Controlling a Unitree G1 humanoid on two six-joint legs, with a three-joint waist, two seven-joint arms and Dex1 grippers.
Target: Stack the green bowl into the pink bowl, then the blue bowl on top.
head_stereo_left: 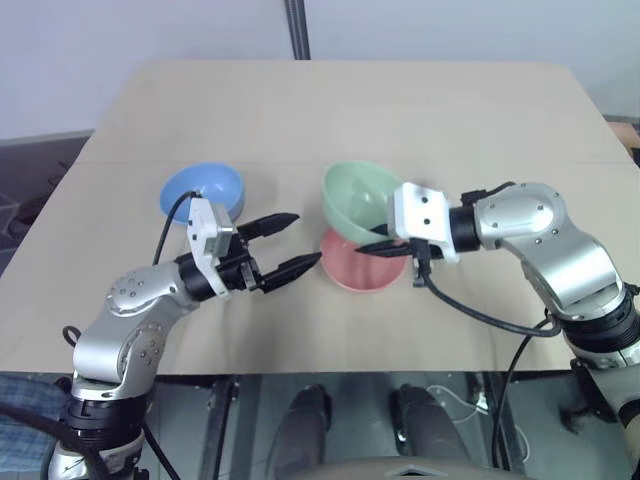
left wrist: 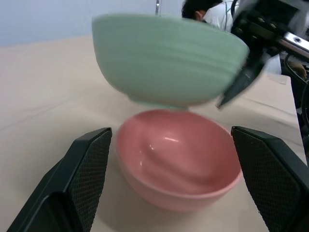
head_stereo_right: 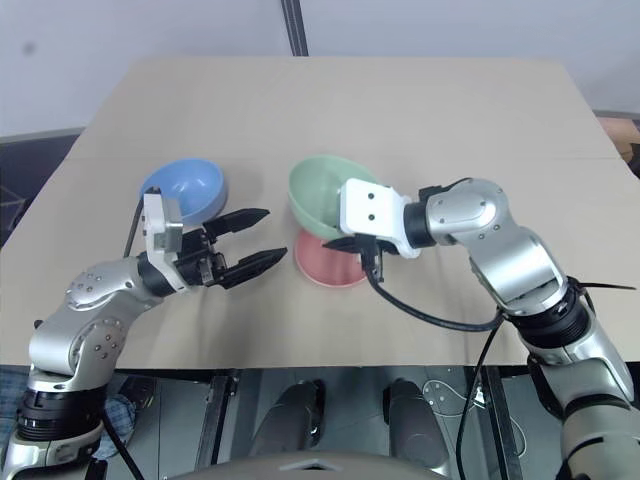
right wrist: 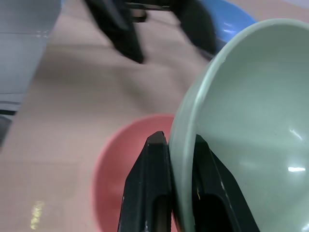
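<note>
While the right gripper (right wrist: 176, 145) is clamped on the rim of the green bowl (head_stereo_left: 358, 205), one black finger inside the wall and one outside, the bowl hangs tilted in the air directly above the pink bowl (head_stereo_left: 362, 264), not yet seated in it. In the left wrist view the green bowl's base appears to meet the pink bowl's far rim. The pink bowl stands upright on the table (head_stereo_left: 400, 110), near its front half and roughly at its centre line.

The left gripper (head_stereo_left: 285, 245) hovers at about nine o'clock from the pink bowl, its two fingers spread wide apart and pointing toward the bowls, holding nothing. From its wrist camera the two fingers frame the pink bowl on either side, apart from it.

The blue bowl (head_stereo_left: 203, 190) rests upright on the table at roughly ten o'clock from the pink bowl, well apart from it, just behind the left gripper's white housing. Its inside holds nothing.
</note>
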